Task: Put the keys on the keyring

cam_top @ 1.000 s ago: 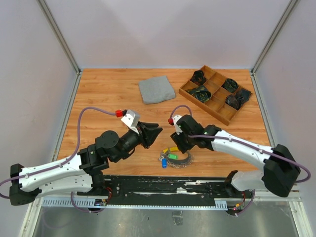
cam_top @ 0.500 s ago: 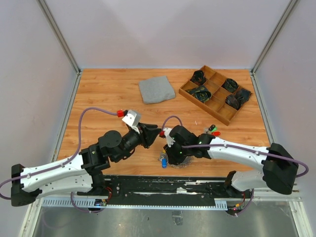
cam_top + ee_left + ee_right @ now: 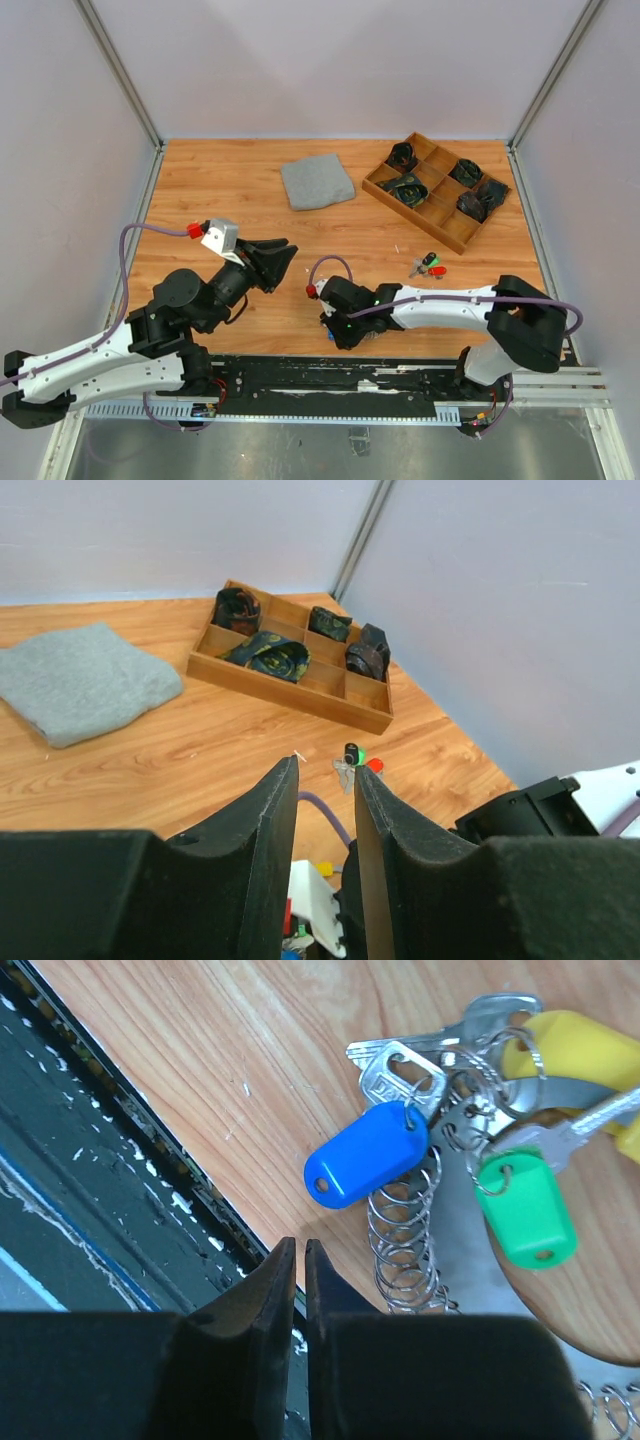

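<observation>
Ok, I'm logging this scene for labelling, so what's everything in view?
table: one, wood-brown, under everything.
grey cloth: one, grey, far middle.
wooden tray: one, brown, far right, compartmented.
dark rolls: several, dark patterned, in tray compartments.
loose keys: small cluster, green and red heads, right of centre.
keyring: one, silvery coil, near edge.
tagged keys: three tags, blue, green, yellow, at the keyring.
left hand: one, black, open, above the table left of centre.
right hand: one, black, shut, empty, beside the keyring.
</observation>
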Robot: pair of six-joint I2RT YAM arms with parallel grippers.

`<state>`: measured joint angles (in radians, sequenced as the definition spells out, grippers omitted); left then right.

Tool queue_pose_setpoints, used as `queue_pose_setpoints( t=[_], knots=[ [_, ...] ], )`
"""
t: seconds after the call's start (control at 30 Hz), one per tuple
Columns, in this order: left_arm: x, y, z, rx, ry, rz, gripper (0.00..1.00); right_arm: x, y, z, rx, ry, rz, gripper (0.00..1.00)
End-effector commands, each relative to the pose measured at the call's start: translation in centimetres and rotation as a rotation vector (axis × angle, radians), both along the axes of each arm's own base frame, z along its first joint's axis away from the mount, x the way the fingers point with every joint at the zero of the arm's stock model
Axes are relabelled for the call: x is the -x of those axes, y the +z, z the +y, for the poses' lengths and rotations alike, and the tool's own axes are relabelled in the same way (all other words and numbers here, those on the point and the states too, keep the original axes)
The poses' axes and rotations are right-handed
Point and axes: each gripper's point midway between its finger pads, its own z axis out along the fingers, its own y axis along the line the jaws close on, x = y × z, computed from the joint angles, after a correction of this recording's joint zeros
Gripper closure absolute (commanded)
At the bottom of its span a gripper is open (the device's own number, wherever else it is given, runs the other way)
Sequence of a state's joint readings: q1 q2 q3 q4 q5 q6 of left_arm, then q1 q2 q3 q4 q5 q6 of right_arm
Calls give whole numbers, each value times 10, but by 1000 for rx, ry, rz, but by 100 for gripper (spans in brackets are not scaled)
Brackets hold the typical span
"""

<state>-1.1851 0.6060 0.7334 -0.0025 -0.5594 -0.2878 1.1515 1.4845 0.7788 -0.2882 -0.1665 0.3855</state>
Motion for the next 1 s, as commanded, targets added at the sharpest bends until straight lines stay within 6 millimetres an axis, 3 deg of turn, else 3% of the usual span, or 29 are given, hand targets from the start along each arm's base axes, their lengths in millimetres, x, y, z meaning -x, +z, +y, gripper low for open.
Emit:
queue_pose_setpoints(
  t=[0.0,0.2,0.37,0.57,0.8,0.97],
  knots=[
    [-4,6,5,-2,32,-7,65,-2,-5,9,43,-1,-41,91],
    [-3,8,5,3,23,-10,65,-13,-19,2,151,-35,-120,91],
    [-2,12,10,13,30,-13,66,-30,-20,2,173,-80,-191,91],
    [-2,16,14,20,36,-19,65,-42,-15,40,72,0,-225,89],
    [0,17,9,7,17,-17,65,-69,6,76,-38,34,-271,81],
    [0,14,9,-3,14,-9,64,-67,47,70,-162,26,-310,67]
  ],
)
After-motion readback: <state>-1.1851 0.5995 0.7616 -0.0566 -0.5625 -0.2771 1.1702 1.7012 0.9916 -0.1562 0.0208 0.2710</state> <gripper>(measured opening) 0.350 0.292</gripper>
